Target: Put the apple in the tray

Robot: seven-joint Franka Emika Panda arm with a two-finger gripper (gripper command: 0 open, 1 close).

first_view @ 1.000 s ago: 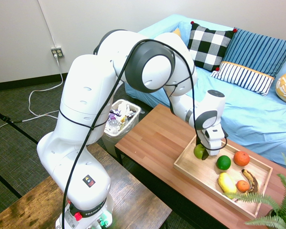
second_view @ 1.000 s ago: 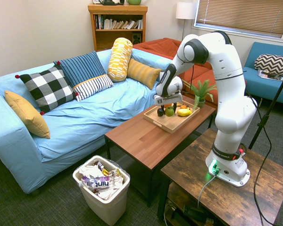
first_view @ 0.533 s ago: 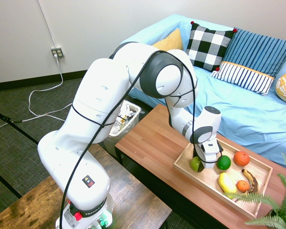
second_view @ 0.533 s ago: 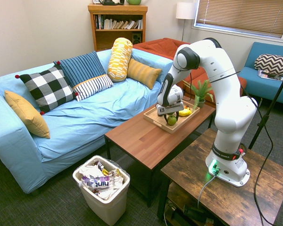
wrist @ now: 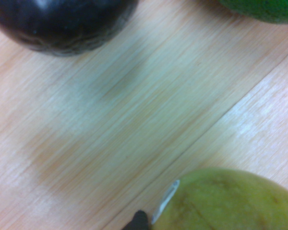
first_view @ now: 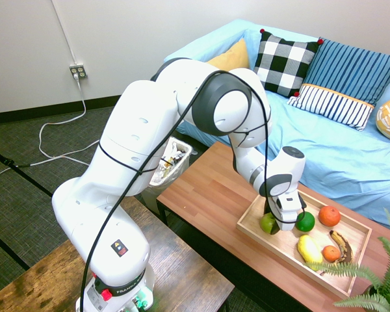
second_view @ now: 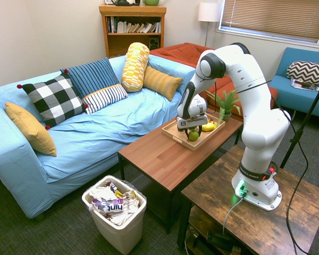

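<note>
From the wrist view I read the situation closest in: the apple [wrist: 221,201] fills the lower part of the picture and the pale wood floor of the tray [wrist: 134,120] lies right beneath it, so I judge it is at or just on the tray floor. In the first exterior view the gripper [first_view: 281,221] sits low at the tray's near corner, with the apple [first_view: 268,223] against its fingers; whether they are closed on the fruit or already parted I cannot tell at this scale. To finish this step well, I would confirm contact with the wood, open fully, then lift straight up so the round fruit is not nudged. Just beyond it lies the dark green fruit [first_view: 305,221], close enough to be knocked by a sideways exit. Farther along rest the orange [first_view: 329,215], yellow fruit [first_view: 309,249] and banana [first_view: 342,244].
</note>
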